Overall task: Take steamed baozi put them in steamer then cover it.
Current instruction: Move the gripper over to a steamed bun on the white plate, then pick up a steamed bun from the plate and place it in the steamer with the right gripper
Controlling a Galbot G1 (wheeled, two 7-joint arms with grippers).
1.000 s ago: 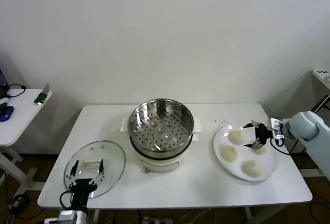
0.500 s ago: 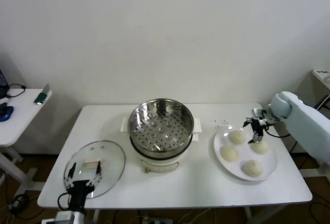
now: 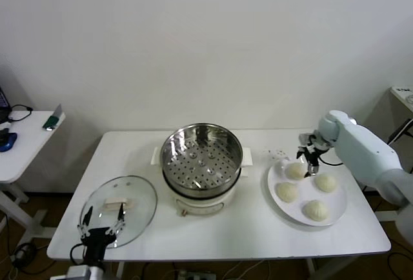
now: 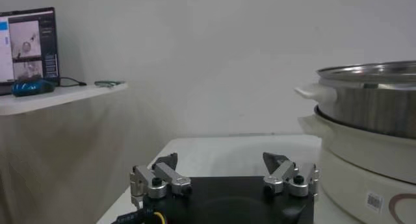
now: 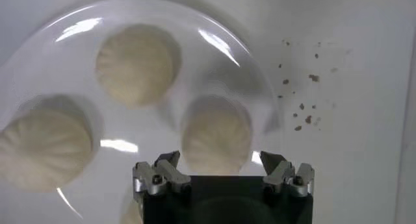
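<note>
The steamer [image 3: 201, 162] stands open at the table's middle, its perforated tray bare; its steel wall [image 4: 372, 107] also shows in the left wrist view. The glass cover [image 3: 120, 209] lies flat at the front left. Several baozi sit on a white plate [image 3: 273, 178] at the right. My right gripper [image 3: 308, 153] hovers open over the plate's far edge, just above the far baozi [image 3: 295, 171]. From the right wrist, that baozi [image 5: 216, 136] lies just beyond the open gripper [image 5: 221, 160]. My left gripper [image 3: 100, 223] is open and empty at the cover's near edge.
Dark crumbs [image 3: 277, 151] dot the table beyond the plate. A low side table [image 3: 26, 139] with small items stands to the left. The white wall runs close behind the table's far edge.
My right arm swung from the plate's right side down and over to its far edge, above the far baozi. The left gripper drew back slightly toward the table's front edge.
</note>
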